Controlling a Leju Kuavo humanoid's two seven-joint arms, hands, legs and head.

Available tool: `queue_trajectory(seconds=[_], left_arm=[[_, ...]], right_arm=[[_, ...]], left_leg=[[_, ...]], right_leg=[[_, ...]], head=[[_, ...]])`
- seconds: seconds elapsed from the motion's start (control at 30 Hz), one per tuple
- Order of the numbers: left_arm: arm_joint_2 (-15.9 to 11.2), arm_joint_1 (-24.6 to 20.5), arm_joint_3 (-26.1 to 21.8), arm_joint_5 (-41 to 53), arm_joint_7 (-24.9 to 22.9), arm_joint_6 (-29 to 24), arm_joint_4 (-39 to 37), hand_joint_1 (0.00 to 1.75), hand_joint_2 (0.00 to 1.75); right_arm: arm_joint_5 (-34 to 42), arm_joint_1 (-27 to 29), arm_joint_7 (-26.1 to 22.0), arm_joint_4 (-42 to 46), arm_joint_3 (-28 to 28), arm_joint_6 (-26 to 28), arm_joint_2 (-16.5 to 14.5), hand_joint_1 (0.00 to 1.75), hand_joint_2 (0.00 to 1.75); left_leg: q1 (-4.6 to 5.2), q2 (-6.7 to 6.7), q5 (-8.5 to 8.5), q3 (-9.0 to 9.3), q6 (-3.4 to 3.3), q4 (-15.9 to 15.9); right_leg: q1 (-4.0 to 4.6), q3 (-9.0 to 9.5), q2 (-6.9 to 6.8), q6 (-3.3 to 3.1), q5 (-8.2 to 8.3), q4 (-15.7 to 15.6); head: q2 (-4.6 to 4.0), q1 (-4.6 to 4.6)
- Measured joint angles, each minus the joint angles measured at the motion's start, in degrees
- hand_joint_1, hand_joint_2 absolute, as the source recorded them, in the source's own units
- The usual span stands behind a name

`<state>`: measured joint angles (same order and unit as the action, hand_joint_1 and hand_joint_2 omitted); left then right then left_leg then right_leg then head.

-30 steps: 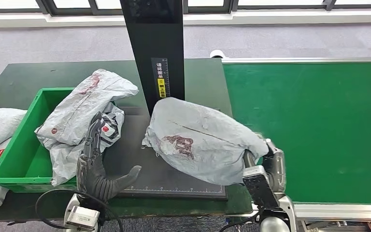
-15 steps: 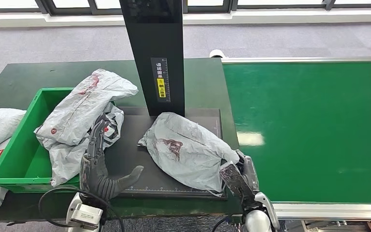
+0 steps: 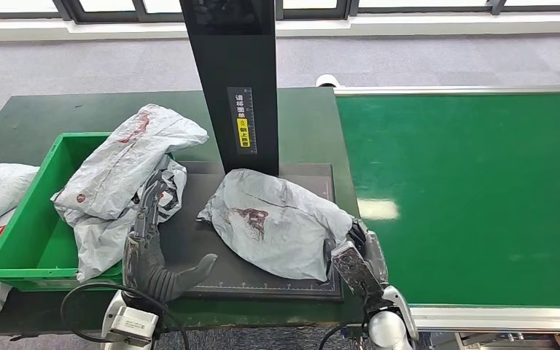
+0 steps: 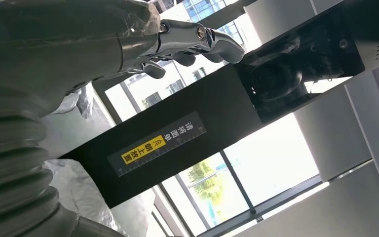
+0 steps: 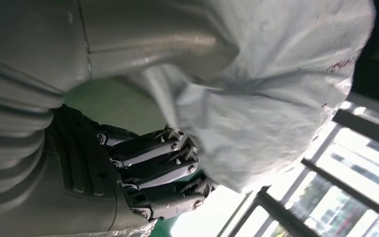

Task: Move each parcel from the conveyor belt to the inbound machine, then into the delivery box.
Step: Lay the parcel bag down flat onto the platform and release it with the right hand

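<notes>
Lowered since a second ago: grey parcel [image 3: 277, 222] now flat on the black scanner plate [image 3: 204, 240] below the post [image 3: 233, 80], no longer lifted at the belt [image 3: 474, 197] edge. Gripped at its near corner by the right hand [image 3: 357, 259], fingers [image 5: 158, 158] curled against the bag. Left hand [image 3: 149, 251] spread and empty beside it, as before. More parcels [image 3: 124, 168] heaped in the green bin [image 3: 25, 219].

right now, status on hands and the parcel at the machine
Right hand grips grey parcel, parcel resting on black scan plate. Left hand open beside green box, fingers spread. Parcels heaped over box's near edge.
</notes>
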<state>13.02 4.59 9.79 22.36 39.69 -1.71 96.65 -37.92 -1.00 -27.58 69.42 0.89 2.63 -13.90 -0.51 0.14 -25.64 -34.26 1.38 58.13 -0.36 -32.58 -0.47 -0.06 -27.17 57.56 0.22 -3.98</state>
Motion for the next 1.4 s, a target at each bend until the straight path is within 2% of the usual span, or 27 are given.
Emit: queue_trajectory(seconds=[0.1, 0.23, 0.43, 0.67, 0.83, 0.9, 1.03, 1.2, 1.33, 1.4], left_arm=[[0.0, -0.2, 0.2, 0.2, -0.4, -0.5, -0.5, 0.00, 0.00], [0.0, -0.9, 0.2, 0.4, -1.0, -1.1, -1.3, 0.00, 0.00], [-0.1, -1.9, 0.4, 1.3, -2.8, -2.9, -2.4, 0.00, 0.00], [0.0, -2.4, 0.8, 2.0, -4.4, -4.1, -2.7, 0.00, 0.00], [0.3, -2.4, 1.3, 2.1, -9.4, -6.6, -2.7, 0.00, 0.00], [0.3, -2.4, 1.7, 1.6, -10.9, -7.3, -2.7, 0.00, 0.00], [0.1, -2.3, 2.6, 0.0, -9.9, -6.3, -2.7, 0.00, 0.00], [-0.3, -2.8, 3.6, 3.3, -9.2, -5.5, -3.2, 0.00, 0.00], [-0.6, -3.8, 5.5, 7.3, -9.9, -4.3, -5.0, 0.00, 0.00], [-0.6, -4.5, 6.6, 8.8, -10.1, -3.9, -6.0, 0.00, 0.87]], right_arm=[[3.6, 0.1, -3.0, 0.3, 0.1, -3.0, 0.0, 0.00, 1.75], [6.5, 0.6, -4.7, 1.6, 0.3, -6.3, 0.0, 0.00, 0.00], [7.4, 2.7, -5.0, 5.9, 1.9, -9.6, 0.3, 0.00, 0.00], [6.9, 4.1, -4.0, 9.5, 3.3, -10.2, 0.4, 0.00, 0.00], [4.7, 4.7, -0.6, 10.2, 4.3, -9.6, 0.5, 0.00, 0.00], [3.3, 5.5, -0.9, 11.2, 5.2, -8.3, 0.7, 0.00, 0.00], [3.6, 8.5, -7.2, 18.2, 8.4, -5.2, 1.8, 0.00, 1.75], [10.3, 10.8, -11.9, 27.7, 11.2, -1.5, 4.4, 0.00, 1.75], [15.5, 11.5, -12.6, 34.3, 13.8, 3.1, 7.7, 0.00, 1.75], [16.4, 11.7, -12.6, 37.1, 15.2, 4.9, 9.4, 0.00, 1.75]], left_leg=[[0.00, 0.00, 0.00, 0.00, 0.00, 0.0], [0.00, 0.00, 0.00, 0.00, 0.00, 0.0], [0.00, 0.01, 0.00, 0.00, 0.00, 0.0], [0.00, 0.02, 0.00, 0.00, 0.00, 0.0], [0.00, 0.02, 0.00, 0.00, 0.00, 0.0], [0.00, 0.01, 0.00, 0.00, 0.00, 0.0], [0.01, 0.01, -0.02, -0.02, 0.01, 0.0], [0.01, 0.04, -0.09, -0.04, -0.05, 0.0], [0.02, 0.05, -0.10, -0.03, -0.09, 0.0], [0.03, 0.05, -0.09, -0.02, -0.10, 0.0]], right_leg=[[0.00, 0.00, 0.00, 0.00, 0.00, 0.0], [0.00, 0.00, 0.00, 0.00, 0.00, 0.0], [0.00, -0.01, 0.01, 0.00, 0.00, 0.0], [-0.01, -0.01, 0.02, 0.00, 0.00, 0.0], [-0.01, 0.00, 0.01, 0.00, 0.01, 0.0], [-0.01, 0.00, 0.00, 0.00, 0.01, 0.0], [-0.02, -0.03, 0.01, 0.00, 0.00, 0.0], [-0.07, -0.07, 0.02, 0.04, -0.04, 0.0], [-0.14, -0.06, 0.04, 0.09, -0.03, 0.0], [-0.15, -0.04, 0.04, 0.11, -0.01, 0.0]], head=[[0.01, 0.00], [0.01, 0.00], [0.02, -0.01], [0.01, 0.00], [0.01, -0.01], [0.01, -0.01], [0.01, -0.01], [0.01, -0.01], [0.01, -0.01], [0.01, -0.01]])
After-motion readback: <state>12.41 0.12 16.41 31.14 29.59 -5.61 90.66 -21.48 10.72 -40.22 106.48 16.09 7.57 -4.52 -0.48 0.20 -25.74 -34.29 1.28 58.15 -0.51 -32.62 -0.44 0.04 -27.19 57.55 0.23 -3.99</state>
